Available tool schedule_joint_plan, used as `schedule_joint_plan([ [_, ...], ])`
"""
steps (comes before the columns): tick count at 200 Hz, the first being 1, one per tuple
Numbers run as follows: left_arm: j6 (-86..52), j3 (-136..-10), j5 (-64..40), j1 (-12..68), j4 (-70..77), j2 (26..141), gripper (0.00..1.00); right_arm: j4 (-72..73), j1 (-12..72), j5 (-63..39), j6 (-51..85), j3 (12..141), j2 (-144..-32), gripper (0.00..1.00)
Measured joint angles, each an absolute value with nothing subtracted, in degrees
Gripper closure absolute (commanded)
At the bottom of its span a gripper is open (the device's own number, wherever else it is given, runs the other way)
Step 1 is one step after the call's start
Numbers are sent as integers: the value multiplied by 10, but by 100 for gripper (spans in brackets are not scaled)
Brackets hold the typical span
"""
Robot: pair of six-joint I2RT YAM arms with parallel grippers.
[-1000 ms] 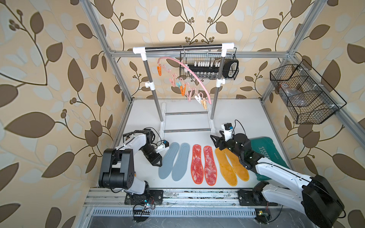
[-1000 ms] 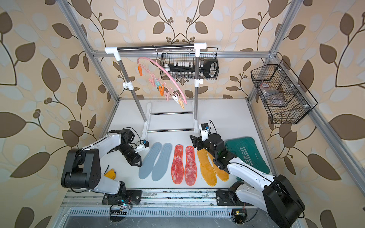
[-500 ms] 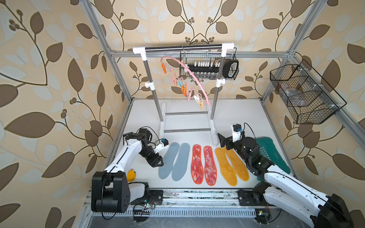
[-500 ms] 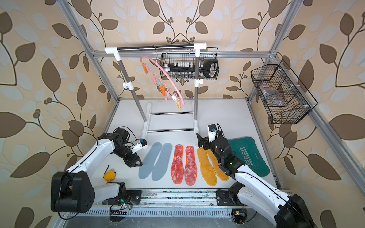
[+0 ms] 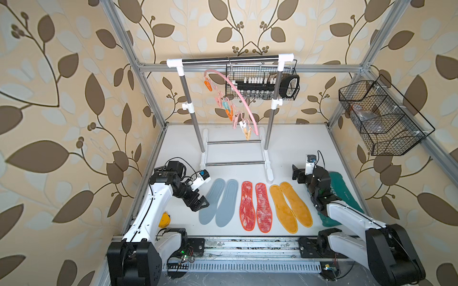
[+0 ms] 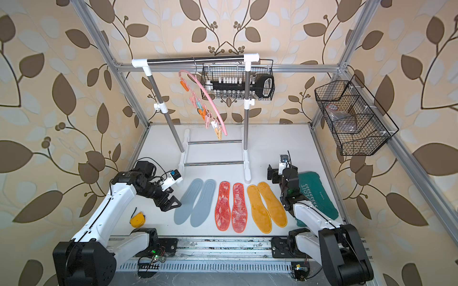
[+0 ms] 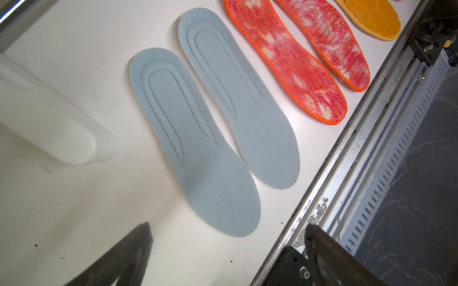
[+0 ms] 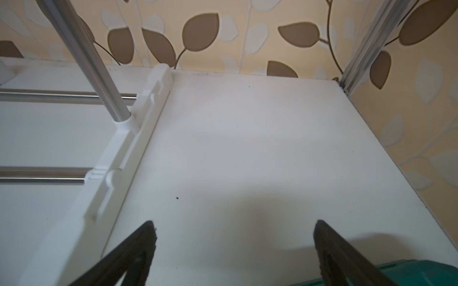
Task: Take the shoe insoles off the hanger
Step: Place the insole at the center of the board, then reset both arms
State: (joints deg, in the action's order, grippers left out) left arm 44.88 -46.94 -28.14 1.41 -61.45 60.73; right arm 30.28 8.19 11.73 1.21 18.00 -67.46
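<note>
Since ~1 s ago the R arm has pulled back. The right gripper (image 5: 298, 174) was over the heel ends of the orange-yellow pair (image 5: 282, 209). It's now off to the side, above bare table (image 5: 297, 143) by the far end of the dark green case (image 5: 345, 195). The L arm has drawn its elbow back and risen a bit, w/ the left gripper (image 5: 201, 204) staying just beside the outer insole of the grey-blue pair (image 5: 209, 201). The hanger (image 5: 238, 97) has swung a bit on the rack (image 5: 235, 60). Jaws: L stand wide apart, nothing between the fingers (image 7: 322, 242), no contact w/ the insole visible in the wrist view. R also wide apart, fingers (image 8: 147, 237) over white tabletop, nothing held. Count: shoe insoles = 6, all flat on the table in a row in front of the rack, off the hanger. That's 2 grey-blue nearest the L arm, 2 in the red-and-white pair (image 5: 247, 206) w/ orange rims in the middle, and 2 fuzzy orange-yellow nearest the R arm. Each pair lies close side by side, w/ a small gap btwn pairs. Hanger = 1, pink, hooked on the rack's top bar, tilted, clips (image 5: 230, 114) hanging free; exact no. of clips can't tell. Rack = 1. Wire baskets = 2: one (image 5: 260, 84) behind the rack, one (image 5: 381, 118) on the side wall. There's 1 small yellow round item (image 5: 164, 219) by the L arm's base.
</note>
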Motion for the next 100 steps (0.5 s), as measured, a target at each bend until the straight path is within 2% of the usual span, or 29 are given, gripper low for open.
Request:
schedule_joint_plan([
  [67, 445, -438, -280, 3, -574, 594, 1, 425, -12, 48, 13, 208, -845, 2],
  [100, 431, -429, -276, -8, -528, 602, 1, 453, -13, 33, 15, 207, -860, 2],
])
